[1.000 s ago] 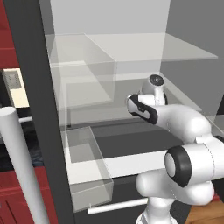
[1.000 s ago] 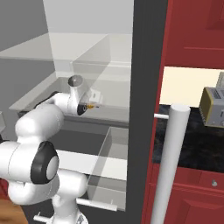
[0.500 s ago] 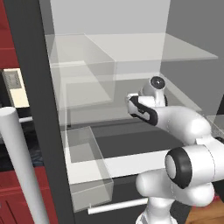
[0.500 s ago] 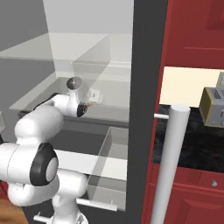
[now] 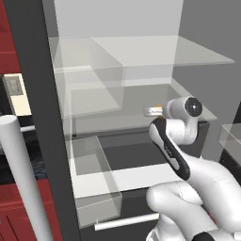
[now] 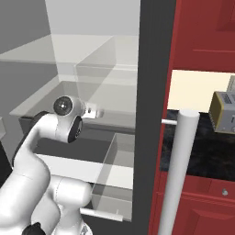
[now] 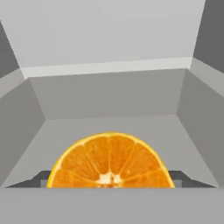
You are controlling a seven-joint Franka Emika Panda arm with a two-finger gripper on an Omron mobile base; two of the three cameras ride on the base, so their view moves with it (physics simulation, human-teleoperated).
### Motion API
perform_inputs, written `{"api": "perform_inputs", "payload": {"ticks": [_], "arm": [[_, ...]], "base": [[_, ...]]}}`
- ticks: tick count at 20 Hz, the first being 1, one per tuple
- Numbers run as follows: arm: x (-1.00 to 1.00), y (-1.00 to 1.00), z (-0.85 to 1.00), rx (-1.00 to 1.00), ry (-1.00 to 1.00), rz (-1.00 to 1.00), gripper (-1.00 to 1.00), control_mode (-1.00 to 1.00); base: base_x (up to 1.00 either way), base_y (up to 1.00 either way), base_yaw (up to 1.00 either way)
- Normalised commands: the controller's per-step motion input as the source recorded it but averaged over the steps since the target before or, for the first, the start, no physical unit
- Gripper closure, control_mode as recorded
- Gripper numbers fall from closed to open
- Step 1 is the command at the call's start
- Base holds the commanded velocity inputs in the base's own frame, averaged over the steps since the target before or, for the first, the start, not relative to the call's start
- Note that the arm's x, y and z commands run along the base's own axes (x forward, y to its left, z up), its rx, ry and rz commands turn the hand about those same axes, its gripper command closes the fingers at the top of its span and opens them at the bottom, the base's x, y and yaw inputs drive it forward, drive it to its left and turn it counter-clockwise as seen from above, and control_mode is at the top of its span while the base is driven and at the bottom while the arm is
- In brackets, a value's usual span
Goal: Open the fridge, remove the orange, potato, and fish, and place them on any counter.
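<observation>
— So, what is seen closest to the hand?

— An orange, cut face toward the camera, is seen right at the gripper, set between the two dark fingertips that show low at either side of it. The jaws are held apart to the width of the fruit and appear closed on it, one tip at each flank.

— And where is that found in the room?

— Inside the fridge, whose doors are open. The gripper is reached in over a glass shelf at mid height, with a speck of orange visible at its tip. From the right side the gripper is seen just above the same shelf.

— What is seen lower and farther?

— A clear bin is fixed to the inside of an open door, below the shelf. Behind the fruit, the grey floor and white back wall of the compartment are shown. A white rod handle is seen at the door edge, and beyond it a black counter with a toaster on it.
</observation>
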Motion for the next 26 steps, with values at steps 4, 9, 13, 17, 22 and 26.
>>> {"api": "perform_inputs", "payload": {"ticks": [4, 9, 13, 17, 22, 26], "arm": [[-1.0, 0.0, 0.32, 0.0, 0.01, 0.0, 1.0, -1.0], [-0.8, 0.02, 0.03, 0.0, 0.01, 0.0, 1.0, 1.0], [0.0, 0.0, 0.0, 0.0, 0.0, 0.0, 1.0, 1.0], [0.0, 0.0, 0.0, 0.0, 0.0, 0.0, 1.0, 1.0], [0.0, 0.0, 0.0, 0.0, 0.0, 0.0, 1.0, 1.0], [0.0, 0.0, 0.0, 0.0, 0.0, 0.0, 1.0, 1.0]], "base": [[0.0, 0.0, 0.0], [-0.2, 0.03, 0.0], [-1.0, 0.18, -0.05], [-1.0, 0.19, -0.11], [-1.0, 0.18, -0.31], [-1.0, 0.15, -0.59]]}}
